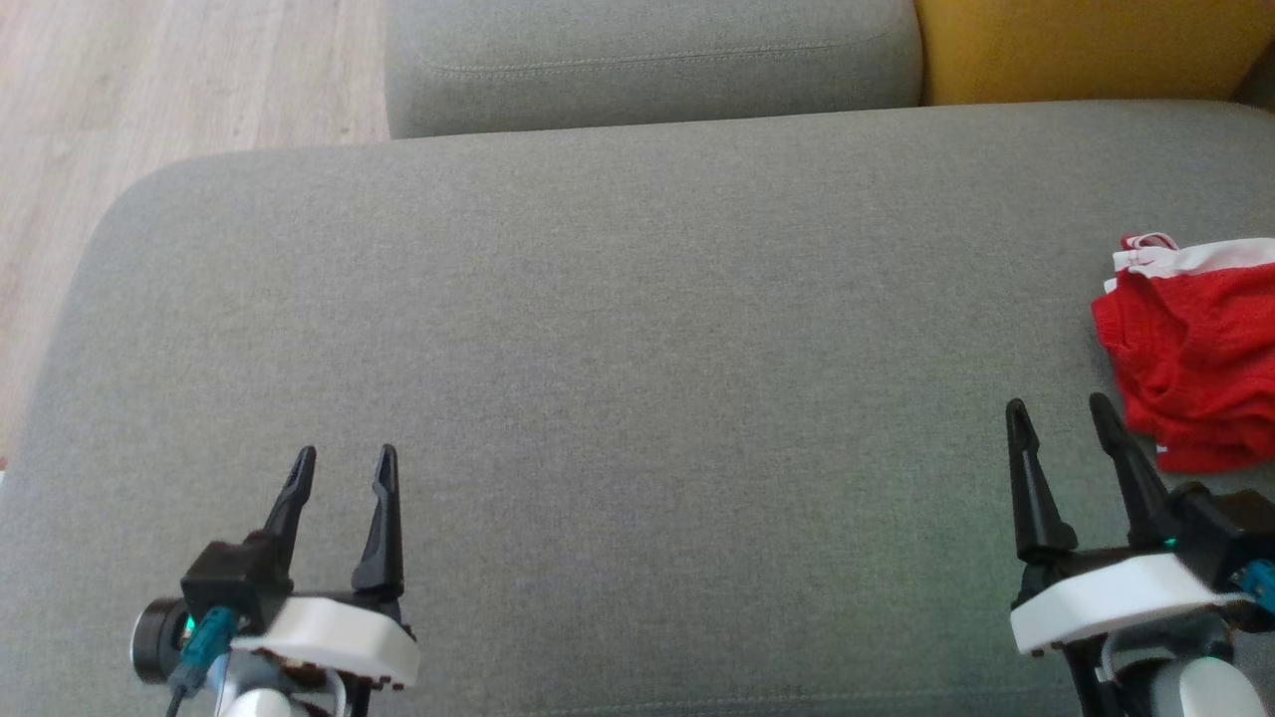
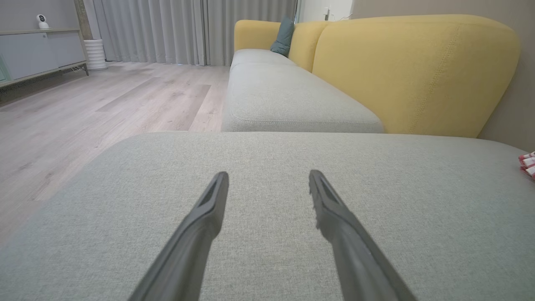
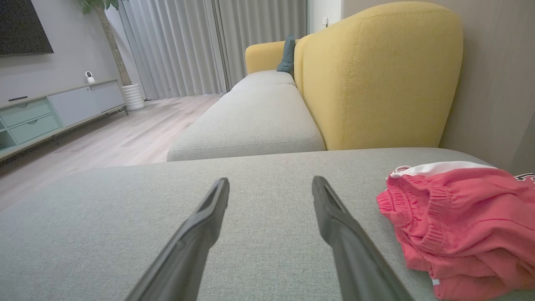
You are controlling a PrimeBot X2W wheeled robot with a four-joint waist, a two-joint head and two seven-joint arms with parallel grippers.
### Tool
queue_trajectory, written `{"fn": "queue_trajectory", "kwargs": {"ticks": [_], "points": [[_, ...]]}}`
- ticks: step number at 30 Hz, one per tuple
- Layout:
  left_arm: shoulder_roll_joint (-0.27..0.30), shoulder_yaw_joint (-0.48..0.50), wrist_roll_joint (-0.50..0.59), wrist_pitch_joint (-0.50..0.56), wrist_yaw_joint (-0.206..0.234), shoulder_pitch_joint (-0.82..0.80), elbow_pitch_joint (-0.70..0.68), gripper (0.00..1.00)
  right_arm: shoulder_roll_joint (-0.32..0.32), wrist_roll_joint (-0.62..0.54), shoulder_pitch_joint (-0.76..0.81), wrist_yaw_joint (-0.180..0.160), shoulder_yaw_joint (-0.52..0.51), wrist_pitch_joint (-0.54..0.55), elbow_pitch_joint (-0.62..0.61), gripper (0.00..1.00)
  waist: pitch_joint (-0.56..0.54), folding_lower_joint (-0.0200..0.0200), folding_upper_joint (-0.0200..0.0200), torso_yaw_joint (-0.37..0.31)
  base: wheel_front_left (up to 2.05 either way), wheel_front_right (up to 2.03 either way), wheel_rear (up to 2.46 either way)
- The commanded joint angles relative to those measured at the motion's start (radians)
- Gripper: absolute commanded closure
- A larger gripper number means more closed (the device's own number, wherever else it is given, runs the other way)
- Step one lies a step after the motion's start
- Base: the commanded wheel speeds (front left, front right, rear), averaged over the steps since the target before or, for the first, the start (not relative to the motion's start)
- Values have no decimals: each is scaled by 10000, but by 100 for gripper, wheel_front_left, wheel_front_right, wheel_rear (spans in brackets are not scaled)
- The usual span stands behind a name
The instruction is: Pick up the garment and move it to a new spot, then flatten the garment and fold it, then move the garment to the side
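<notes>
The garment [image 1: 1195, 349] is red with white trim, lying in a folded heap at the right edge of the grey seat cushion [image 1: 618, 329]. In the right wrist view the garment [image 3: 464, 221] lies just right of my fingers. My right gripper [image 1: 1061, 410] is open and empty, a little left of and nearer than the garment, not touching it. At the lower left my left gripper [image 1: 345, 456] is open too, with nothing between its fingers. In the left wrist view a sliver of the garment [image 2: 528, 163] peeks in at the right edge.
A second grey cushion [image 1: 647, 60] adjoins the far side, with a yellow backrest [image 1: 1086, 45] at the far right. Wooden floor [image 1: 149, 90] lies beyond the cushion's left edge. A low cabinet [image 3: 58, 108] and curtains stand across the room.
</notes>
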Motion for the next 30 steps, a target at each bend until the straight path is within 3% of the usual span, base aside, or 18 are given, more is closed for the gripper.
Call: {"fn": "queue_trajectory", "kwargs": {"ticks": [1, 5, 6, 10, 30], "points": [[147, 288, 6, -49, 82, -508, -268, 0, -55, 77, -325, -9, 274, -51, -350, 0, 5, 1, -1, 4, 0, 0, 0], [156, 250, 32, -50, 103, -574, -271, 0, -55, 139, -366, -9, 284, -73, -336, 0, 55, 1, -1, 20, 0, 0, 0], [-12, -32, 1, 0, 81, -13, 26, 100, 0, 88, -6, 0, 10, -16, 41, 100, 67, 1, -1, 23, 0, 0, 0], [-104, -52, -42, 18, 74, 218, 601, 100, 3, 134, 107, 0, 18, -14, 718, 100, 68, 1, -1, 23, 0, 0, 0], [-246, 468, -2239, 551, -318, -52, 706, 100, -135, 2607, -229, -2, 54, 16, 1089, 100, 28, 1, -1, 22, 0, 0, 0]]}}
